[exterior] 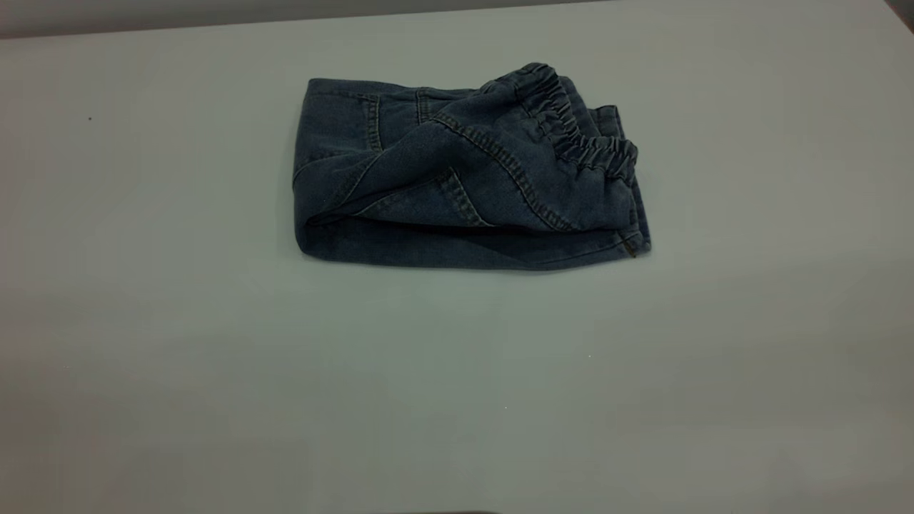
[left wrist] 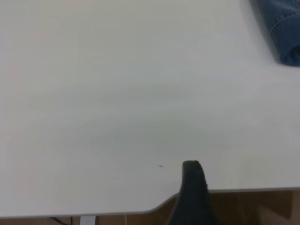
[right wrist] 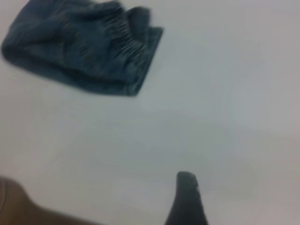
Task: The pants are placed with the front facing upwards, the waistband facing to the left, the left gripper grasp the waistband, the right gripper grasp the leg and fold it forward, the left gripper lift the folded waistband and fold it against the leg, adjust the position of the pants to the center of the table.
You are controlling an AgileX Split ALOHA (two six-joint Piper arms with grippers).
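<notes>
the pants [exterior: 457,178] lie folded into a compact bundle on the bench [exterior: 214,371], toward its far side and about midway across, with the waistband [exterior: 582,135] brought over on top at the bundle's right end. both arms sit back near the bench edge, well apart from the cloth. only one dark fingertip of the left end effector [left wrist: 193,187] shows, and one of the right end effector [right wrist: 187,197], so i cannot tell whether either is released or clenched; neither holds anything that i can see. the folding looks done, and what seems left is centering the bundle. to do that well, i'd pinch or press through all the layers at once, low at the near edge, and slide it toward the middle slowly, so the top flap doesn't peel open or skew.
</notes>
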